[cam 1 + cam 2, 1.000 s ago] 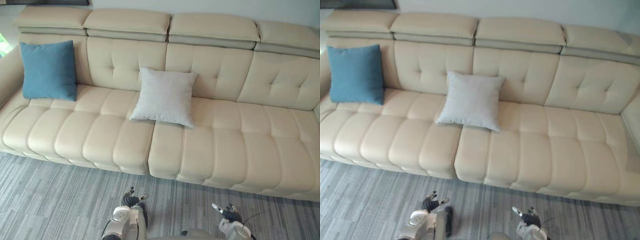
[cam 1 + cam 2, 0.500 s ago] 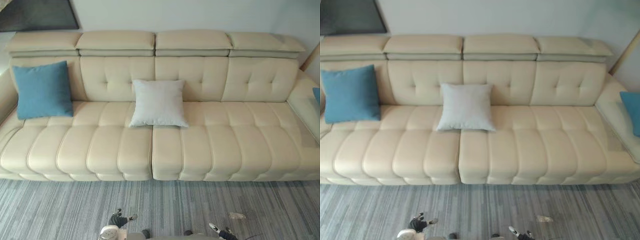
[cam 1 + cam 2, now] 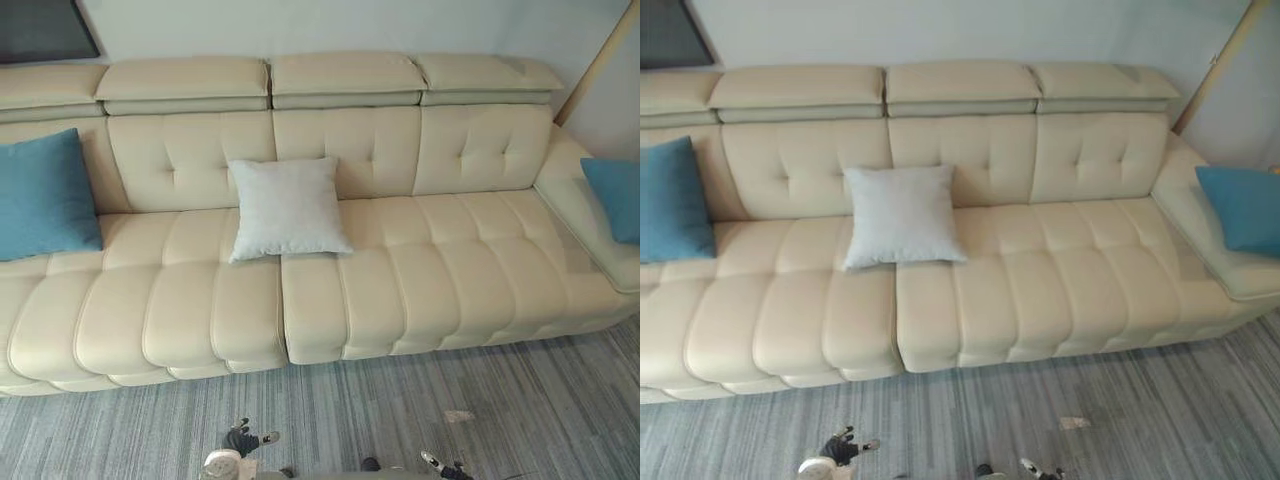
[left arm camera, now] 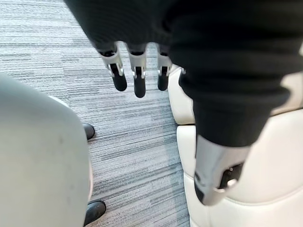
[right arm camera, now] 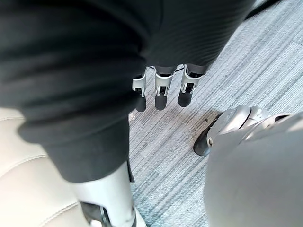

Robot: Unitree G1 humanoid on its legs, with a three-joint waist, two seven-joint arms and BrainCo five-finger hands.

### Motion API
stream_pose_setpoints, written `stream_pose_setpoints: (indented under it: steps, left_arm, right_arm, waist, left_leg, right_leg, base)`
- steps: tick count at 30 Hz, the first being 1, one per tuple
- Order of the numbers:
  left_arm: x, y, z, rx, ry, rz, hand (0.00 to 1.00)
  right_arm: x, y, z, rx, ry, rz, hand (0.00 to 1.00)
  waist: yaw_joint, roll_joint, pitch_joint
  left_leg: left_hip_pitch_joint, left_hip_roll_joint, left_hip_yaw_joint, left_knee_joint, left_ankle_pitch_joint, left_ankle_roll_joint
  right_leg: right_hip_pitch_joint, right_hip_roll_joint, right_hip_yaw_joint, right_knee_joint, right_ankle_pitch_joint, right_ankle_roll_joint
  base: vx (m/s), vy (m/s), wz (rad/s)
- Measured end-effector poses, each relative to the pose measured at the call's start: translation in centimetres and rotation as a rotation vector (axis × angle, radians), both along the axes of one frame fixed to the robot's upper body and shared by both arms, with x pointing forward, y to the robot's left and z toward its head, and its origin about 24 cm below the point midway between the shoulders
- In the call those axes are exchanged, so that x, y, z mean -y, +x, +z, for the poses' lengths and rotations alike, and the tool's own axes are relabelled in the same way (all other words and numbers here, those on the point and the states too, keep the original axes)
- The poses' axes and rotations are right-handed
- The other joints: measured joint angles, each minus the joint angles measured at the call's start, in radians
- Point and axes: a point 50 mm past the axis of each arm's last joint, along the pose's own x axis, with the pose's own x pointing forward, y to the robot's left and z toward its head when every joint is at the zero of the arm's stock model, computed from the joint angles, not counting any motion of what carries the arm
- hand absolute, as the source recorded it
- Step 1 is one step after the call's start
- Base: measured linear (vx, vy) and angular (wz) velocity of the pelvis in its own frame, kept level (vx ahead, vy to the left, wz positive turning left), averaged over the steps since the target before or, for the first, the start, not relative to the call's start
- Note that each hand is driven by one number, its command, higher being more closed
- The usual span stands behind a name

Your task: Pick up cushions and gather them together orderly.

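A light grey cushion (image 3: 287, 208) leans on the backrest at the middle of the cream sofa (image 3: 430, 270). One blue cushion (image 3: 45, 195) stands at the sofa's left end. A second blue cushion (image 3: 612, 198) rests by the right armrest. Both hands hang low over the carpet in front of the sofa, well short of every cushion. My left hand (image 3: 243, 440) has straight, relaxed fingers (image 4: 137, 75) and holds nothing. My right hand (image 3: 440, 464) also hangs open with empty fingers (image 5: 161, 94).
Grey striped carpet (image 3: 520, 400) runs along the sofa's front. A small pale scrap (image 3: 459, 415) lies on it at the right. A dark panel (image 3: 40, 25) hangs on the wall at upper left, and a wooden strip (image 3: 595, 60) slants at upper right.
The camera has swung to the right: the left blue cushion slid toward the edge and the right blue cushion came further into sight. The cushions themselves and the left hand stayed put, while the right hand shifted.
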Motion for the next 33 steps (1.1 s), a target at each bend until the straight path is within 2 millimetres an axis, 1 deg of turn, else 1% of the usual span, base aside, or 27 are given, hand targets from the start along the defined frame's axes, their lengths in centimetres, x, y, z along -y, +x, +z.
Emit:
stream_pose_setpoints:
  steps: [6,7,18,23,26,28,29,30,31,33]
  left_arm:
    - [0.0,-0.1,0.0,-0.002,0.000,-0.001,0.00]
    - [-0.5,-0.4,-0.1,-0.015,0.014,-0.001,0.00]
    - [-0.7,-0.6,-0.1,-0.023,0.009,0.027,0.00]
    - [-0.8,-0.7,-0.2,-0.032,0.008,0.032,0.00]
    - [-0.8,-0.6,-0.2,-0.030,0.002,0.052,0.00]
    - [-0.7,-0.3,-0.1,-0.021,-0.003,0.066,0.00]
    - [-0.7,-0.3,-0.1,-0.020,-0.005,0.067,0.00]
    - [-0.6,0.0,-0.1,-0.014,-0.007,0.068,0.00]
    - [-0.6,0.0,0.0,-0.013,-0.008,0.068,0.00]
    - [-0.3,0.4,0.0,-0.001,-0.017,0.082,0.00]
  right_arm:
    - [0.4,-0.1,0.1,-0.008,-0.015,0.025,0.00]
    - [0.7,0.5,0.2,-0.003,-0.033,0.072,0.00]
    - [0.5,0.4,0.1,-0.021,-0.019,0.076,0.00]
    - [0.3,0.4,0.0,-0.044,-0.017,0.117,0.00]
    - [0.1,1.1,0.0,-0.038,-0.019,0.144,0.00]
    - [0.0,1.8,0.1,-0.024,-0.026,0.171,0.00]
    - [-0.1,2.1,0.2,-0.018,-0.027,0.183,0.00]
    - [-0.3,2.5,0.2,-0.010,-0.027,0.193,0.00]
    - [-0.4,2.6,0.2,-0.007,-0.026,0.194,0.00]
    - [-0.6,3.4,0.4,0.015,-0.033,0.217,0.00]
  waist:
    - [-0.001,0.003,0.001]
    - [0.001,-0.017,-0.028]
    - [0.001,-0.016,-0.028]
    - [0.000,-0.015,-0.027]
    - [0.000,-0.013,-0.020]
    - [0.001,-0.009,-0.015]
    - [0.001,-0.008,-0.013]
    - [0.002,-0.005,0.003]
    - [0.002,-0.005,0.007]
    - [0.000,0.000,0.036]
  left_leg:
    - [0.031,-0.017,-0.043,-0.097,0.071,-0.005]
    - [0.062,-0.035,-0.079,-0.114,0.075,0.001]
    - [0.048,-0.034,-0.079,-0.114,0.074,0.001]
    - [0.050,-0.031,-0.072,-0.115,0.069,0.001]
    - [0.061,-0.016,-0.024,-0.115,0.060,-0.005]
    - [0.069,-0.003,0.030,-0.115,0.049,-0.011]
    - [0.071,0.005,0.063,-0.113,0.043,-0.015]
    - [0.082,0.018,0.115,-0.109,0.033,-0.023]
    - [0.083,0.024,0.136,-0.103,0.027,-0.024]
    - [0.081,0.057,0.248,-0.041,-0.019,-0.037]
  right_leg:
    - [-0.003,-0.009,-0.045,-0.003,-0.004,0.000]
    - [0.033,-0.027,-0.079,-0.007,-0.028,0.011]
    - [0.023,-0.029,-0.089,-0.011,-0.029,0.011]
    - [0.027,-0.028,-0.085,-0.017,-0.026,0.010]
    - [0.024,-0.018,-0.050,-0.026,-0.015,0.008]
    - [0.006,-0.001,0.002,-0.026,-0.002,0.005]
    - [-0.009,0.010,0.030,-0.027,0.009,0.007]
    - [-0.023,0.030,0.066,-0.026,0.028,0.004]
    - [-0.030,0.038,0.074,-0.026,0.036,0.005]
    - [-0.059,0.073,0.123,-0.024,0.065,0.001]
  base:
    - [-0.09,-0.045,0.18]
    - [-0.03,-0.024,0.08]
    - [0.00,0.000,0.01]
    - [0.00,0.000,-0.04]
    - [-0.01,-0.015,-0.40]
    - [-0.04,-0.022,-0.76]
    - [-0.06,-0.048,-1.20]
    - [-0.04,-0.042,-1.15]
    - [-0.07,-0.048,-1.36]
    - [-0.07,-0.037,-1.35]
